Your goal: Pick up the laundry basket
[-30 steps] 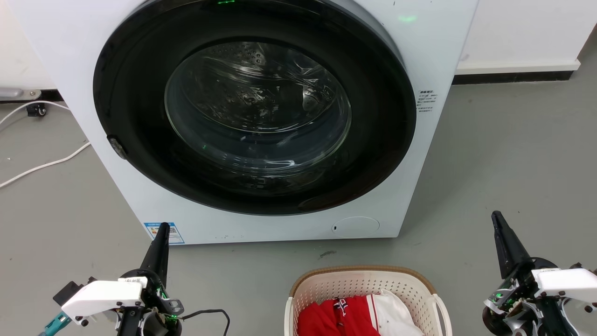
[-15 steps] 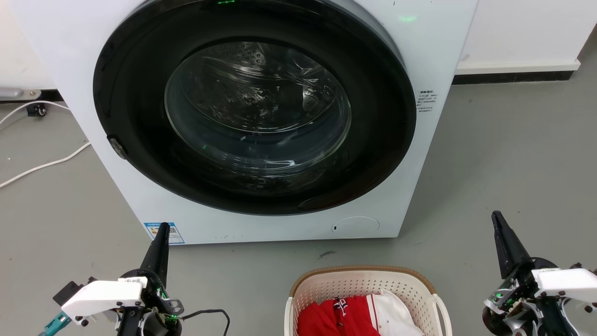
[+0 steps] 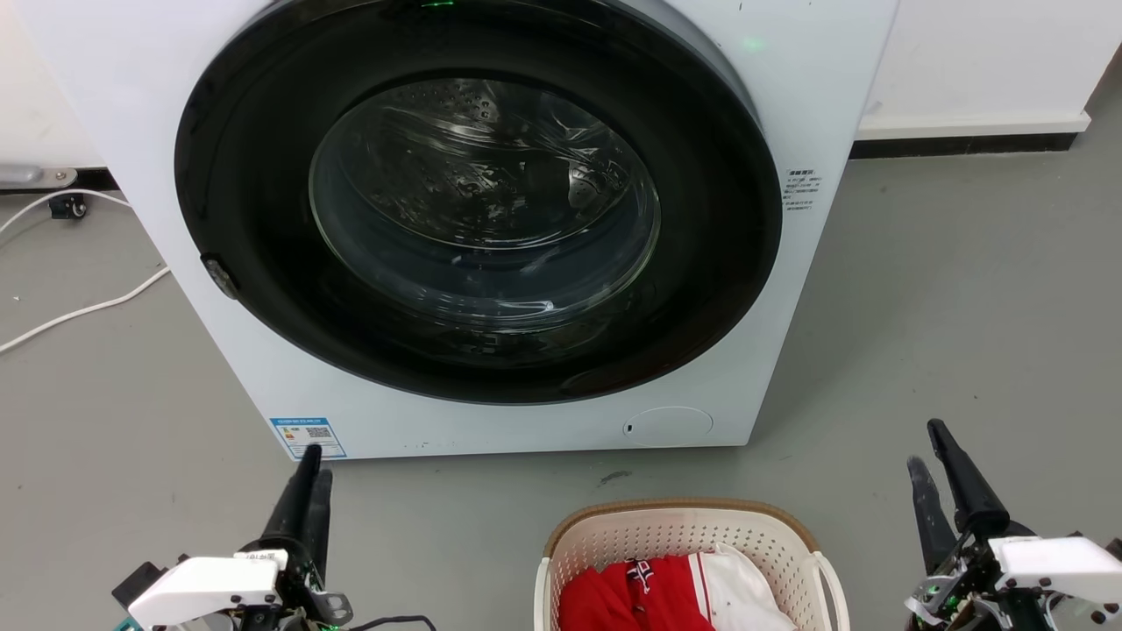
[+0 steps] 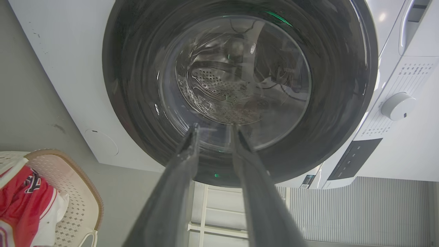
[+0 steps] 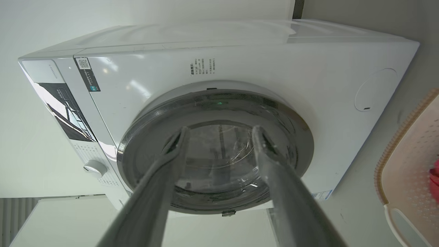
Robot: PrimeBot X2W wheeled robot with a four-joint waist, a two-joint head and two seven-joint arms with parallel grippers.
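The laundry basket (image 3: 675,506) sits on the floor at the bottom middle of the head view, cream and perforated with a brown rim, holding red and white clothes (image 3: 640,596). My left gripper (image 3: 316,461) is well to its left, open with a narrow gap and nothing between the fingers. My right gripper (image 3: 925,443) is just right of the basket's loop handle (image 3: 833,583), open and empty. Both point at the washing machine. In the left wrist view my left gripper (image 4: 215,127) has the basket (image 4: 68,178) at lower left. In the right wrist view my right gripper (image 5: 221,130) has the basket (image 5: 408,164) at the right edge.
A white front-loading washing machine (image 3: 815,105) with a shut dark round door (image 3: 219,175) stands directly behind the basket. A white cable (image 3: 79,311) lies on the grey floor at the left. Open floor stretches to the right of the machine.
Both grippers have sunk lower in the head view and their fingers have parted from a shut look. The basket has not moved.
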